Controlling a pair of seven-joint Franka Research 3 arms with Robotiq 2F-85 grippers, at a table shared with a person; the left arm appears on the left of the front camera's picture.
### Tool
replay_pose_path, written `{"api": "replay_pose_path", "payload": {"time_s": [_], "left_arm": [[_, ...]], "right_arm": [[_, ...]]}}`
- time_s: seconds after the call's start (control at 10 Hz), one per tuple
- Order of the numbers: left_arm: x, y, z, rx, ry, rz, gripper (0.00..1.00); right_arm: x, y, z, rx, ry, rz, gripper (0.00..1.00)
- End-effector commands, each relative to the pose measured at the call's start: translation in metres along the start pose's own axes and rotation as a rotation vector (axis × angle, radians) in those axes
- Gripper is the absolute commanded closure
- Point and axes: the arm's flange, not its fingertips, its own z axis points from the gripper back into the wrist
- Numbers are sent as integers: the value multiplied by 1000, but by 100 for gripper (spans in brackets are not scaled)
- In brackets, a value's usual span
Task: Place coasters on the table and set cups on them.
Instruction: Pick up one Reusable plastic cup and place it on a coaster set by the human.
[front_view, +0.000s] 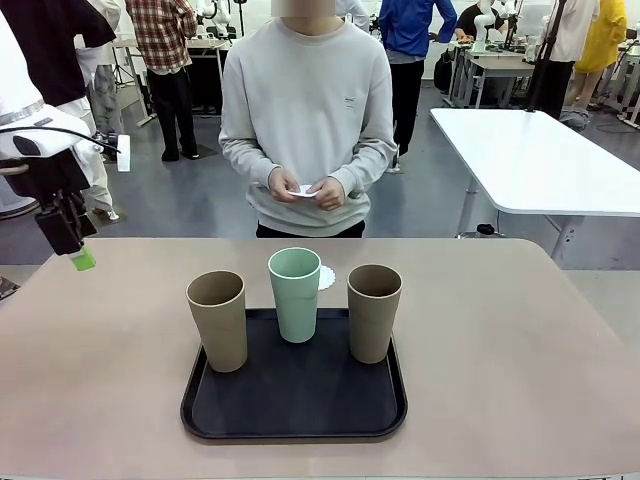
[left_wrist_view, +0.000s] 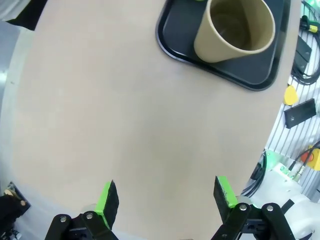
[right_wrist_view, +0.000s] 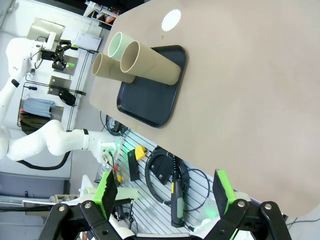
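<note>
Tabletop (front_view: 520, 330) has one paper doily (front_view: 326, 277) down, person's hands (front_view: 328, 190) hold more white paper, so cups (front_view: 295, 300) sit parked on black tray (front_view: 290, 400) and your left tool (left_wrist_view: 167, 195) and right tool (right_wrist_view: 167, 192) hang released, empty.

1. front view: bright, even overhead room light; the tabletop (front_view: 520, 340) reads uniformly beige, sharp from near edge to background.
2. soft, short shadows gather at the bases of the cups (front_view: 296, 300); the black tray (front_view: 290, 425) carries a dull sheen.
3. left wrist view: wide-angle lens bows the tabletop's edge; surface pale, slightly washed.
4. right wrist view: same barrel distortion; the cups appear stretched lengthwise, under equally bright light.
</note>
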Motion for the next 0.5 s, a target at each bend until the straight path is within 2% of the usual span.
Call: {"api": "replay_pose_path", "payload": {"time_s": [0.0, 0.4], "left_arm": [[6, 1, -1, 22, 10, -7, 0], [1, 0, 0, 3, 0, -6, 0]], "right_arm": [[1, 0, -1, 12, -2, 0, 0], [1, 0, -1, 12, -2, 0, 0]]}}
